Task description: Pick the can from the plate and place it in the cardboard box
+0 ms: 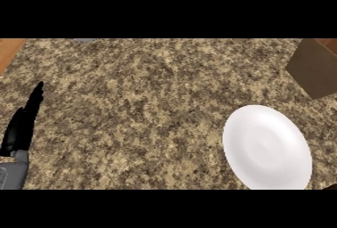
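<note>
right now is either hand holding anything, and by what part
Nothing is held by the left hand: its fingers are straight, resting at the view's left edge. The right hand is not in view. The plate shows no can.

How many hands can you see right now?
1: the left hand, open with fingers up, at the counter's left edge. The right hand is out of view.

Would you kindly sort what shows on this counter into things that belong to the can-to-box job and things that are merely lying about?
Belonging to the job:
- white plate, nothing on it
- cardboard box, at the right edge, partly out of view
- left hand, resting open at the left edge

Lying about:
- a grey object, just showing at the top edge, left of centre

The can and the right hand do not show.
</note>
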Motion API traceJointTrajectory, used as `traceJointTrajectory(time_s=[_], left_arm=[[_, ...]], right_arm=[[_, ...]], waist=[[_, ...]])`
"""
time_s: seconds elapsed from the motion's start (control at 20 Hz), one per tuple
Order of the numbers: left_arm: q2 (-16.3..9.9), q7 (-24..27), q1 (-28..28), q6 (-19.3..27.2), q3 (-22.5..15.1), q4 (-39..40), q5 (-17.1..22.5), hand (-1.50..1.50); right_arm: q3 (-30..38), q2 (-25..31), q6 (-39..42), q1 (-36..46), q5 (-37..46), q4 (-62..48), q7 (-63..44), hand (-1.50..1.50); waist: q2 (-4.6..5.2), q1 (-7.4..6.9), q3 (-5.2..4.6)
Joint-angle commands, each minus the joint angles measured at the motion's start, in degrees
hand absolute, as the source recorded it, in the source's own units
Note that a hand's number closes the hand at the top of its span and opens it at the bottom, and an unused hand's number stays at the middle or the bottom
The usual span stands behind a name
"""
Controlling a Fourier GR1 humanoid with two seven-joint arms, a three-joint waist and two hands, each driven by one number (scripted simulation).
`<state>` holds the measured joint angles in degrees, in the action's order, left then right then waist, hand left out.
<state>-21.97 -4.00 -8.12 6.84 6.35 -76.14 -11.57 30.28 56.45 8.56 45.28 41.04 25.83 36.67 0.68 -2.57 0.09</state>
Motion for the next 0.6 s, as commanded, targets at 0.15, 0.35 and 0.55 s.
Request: traceJointTrajectory(time_s=[0.15, 0.35, 0.55], left_arm=[[2.3, 1.9, 0.8, 1.8, -1.6, 0.3, -2.2, 0.0], [3.6, 2.3, -1.4, 2.9, -1.5, 2.6, -2.7, 0.0], [1.2, -0.3, -0.1, -1.0, -0.4, -1.2, -0.1, 0.0]], right_arm=[[-1.6, -2.8, 2.0, 11.9, 1.0, -7.3, -8.4, 1.5], [-2.0, -7.1, -0.9, 13.9, 1.5, -10.2, -10.7, 1.5], [-2.7, -8.3, -2.3, 16.0, 2.7, -12.7, -12.4, 1.5]], waist=[[0.35, -0.74, 0.02], [0.42, -0.35, 0.04], [0.6, -1.69, 0.12]])
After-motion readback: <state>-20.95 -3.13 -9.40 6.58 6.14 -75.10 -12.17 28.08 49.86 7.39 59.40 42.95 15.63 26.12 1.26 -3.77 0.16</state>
